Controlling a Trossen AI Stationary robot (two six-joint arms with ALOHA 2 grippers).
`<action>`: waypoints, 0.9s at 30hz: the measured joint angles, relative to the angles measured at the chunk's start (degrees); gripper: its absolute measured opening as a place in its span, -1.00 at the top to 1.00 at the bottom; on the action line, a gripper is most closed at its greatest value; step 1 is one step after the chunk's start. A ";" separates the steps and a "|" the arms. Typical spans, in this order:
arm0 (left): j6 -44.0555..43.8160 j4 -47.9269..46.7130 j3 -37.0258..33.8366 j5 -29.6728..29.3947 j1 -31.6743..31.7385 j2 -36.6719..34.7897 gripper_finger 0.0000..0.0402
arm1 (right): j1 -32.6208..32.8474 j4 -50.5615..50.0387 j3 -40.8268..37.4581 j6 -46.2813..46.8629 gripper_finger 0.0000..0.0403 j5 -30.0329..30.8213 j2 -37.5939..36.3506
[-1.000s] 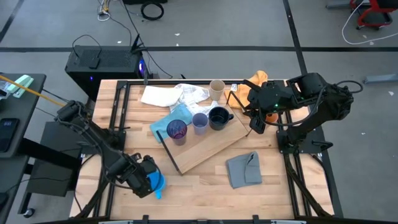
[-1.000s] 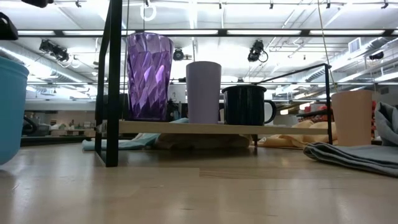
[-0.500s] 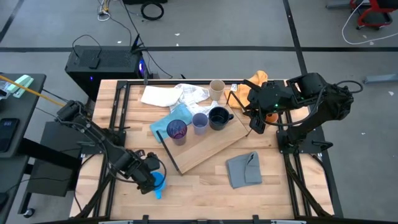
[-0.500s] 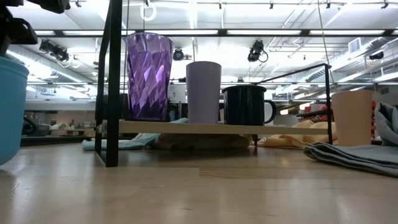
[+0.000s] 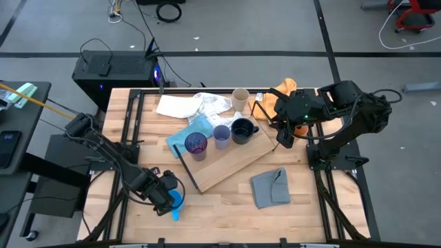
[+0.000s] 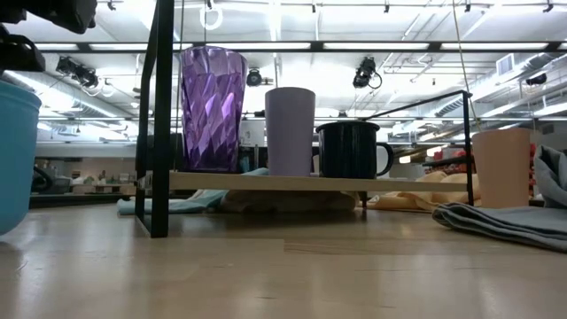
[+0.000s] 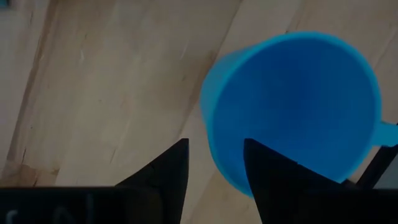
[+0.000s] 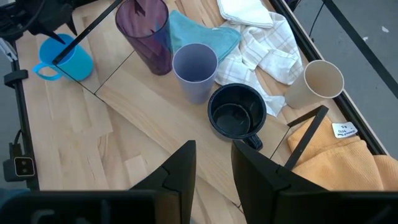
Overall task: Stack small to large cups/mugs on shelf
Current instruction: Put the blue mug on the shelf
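Now the left gripper (image 5: 165,196) has moved a little toward the bright blue mug (image 5: 175,202) and sits right over it near the table's front-left. Its fingers (image 7: 163,171) are a bit apart; one seems to dip inside the mug's rim, though a firm hold cannot be told. On the shelf (image 5: 234,160) stand the dark purple tumbler (image 5: 196,145), lavender cup (image 5: 221,136) and black mug (image 5: 242,129) in a row. The beige cup (image 5: 240,98) stands behind the shelf. The right gripper (image 5: 282,140) has not moved; it hangs empty, fingers a bit apart, by the shelf's right end.
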 joint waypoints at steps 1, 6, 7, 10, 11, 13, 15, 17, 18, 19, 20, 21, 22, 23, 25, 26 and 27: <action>0.02 0.03 0.00 0.00 0.00 0.00 0.20 | -0.01 0.01 0.01 0.00 0.46 0.01 0.00; -0.01 0.07 0.00 0.00 0.00 0.00 0.25 | 0.00 0.00 0.01 0.00 0.46 -0.01 0.00; -0.01 0.07 0.00 0.00 0.00 0.00 0.26 | 0.00 0.00 0.02 -0.02 0.46 0.01 0.00; -0.03 0.09 0.00 -0.04 0.00 0.02 0.31 | -0.02 0.00 0.01 -0.01 0.46 0.01 0.00; -0.03 0.09 0.00 -0.04 0.00 0.14 0.32 | -0.01 0.00 0.01 -0.01 0.46 0.00 0.00; -0.01 0.10 0.00 -0.04 0.00 0.28 0.34 | -0.02 0.00 0.01 -0.01 0.46 0.00 0.00; -0.02 0.27 0.00 -0.10 0.00 0.28 0.36 | 0.00 0.00 0.00 -0.02 0.46 0.01 0.00; 0.02 0.22 0.00 -0.14 0.00 0.31 0.37 | 0.00 0.00 0.02 -0.02 0.46 0.01 0.00; 0.01 0.22 0.00 -0.15 0.00 0.31 0.37 | -0.01 0.00 0.02 -0.02 0.46 -0.01 0.00; -0.01 0.15 0.00 -0.15 0.00 0.31 0.37 | -0.01 0.00 0.00 -0.02 0.46 0.01 0.00; -0.03 0.09 0.00 -0.15 0.00 0.31 0.37 | 0.00 0.00 0.01 -0.02 0.46 0.01 0.00; -0.03 0.14 0.00 -0.15 0.00 0.31 0.37 | 0.00 -0.01 0.01 -0.02 0.46 0.00 0.00; -0.24 0.14 0.00 -0.15 0.00 0.31 0.37 | 0.00 0.00 0.00 -0.02 0.46 0.00 0.00; -0.44 0.14 0.00 -0.15 0.11 0.45 0.37 | 0.00 0.00 0.01 -0.02 0.46 0.01 0.00; -0.90 0.33 0.00 -0.13 0.41 1.18 0.42 | -0.02 0.00 0.02 -0.02 0.46 0.01 0.00; -1.10 0.25 0.00 -0.13 0.42 1.49 0.46 | 0.00 0.00 0.01 -0.02 0.46 0.00 0.00; -1.10 0.39 0.00 -0.06 0.44 1.84 0.51 | -0.01 -0.02 0.01 -0.02 0.46 -0.01 0.00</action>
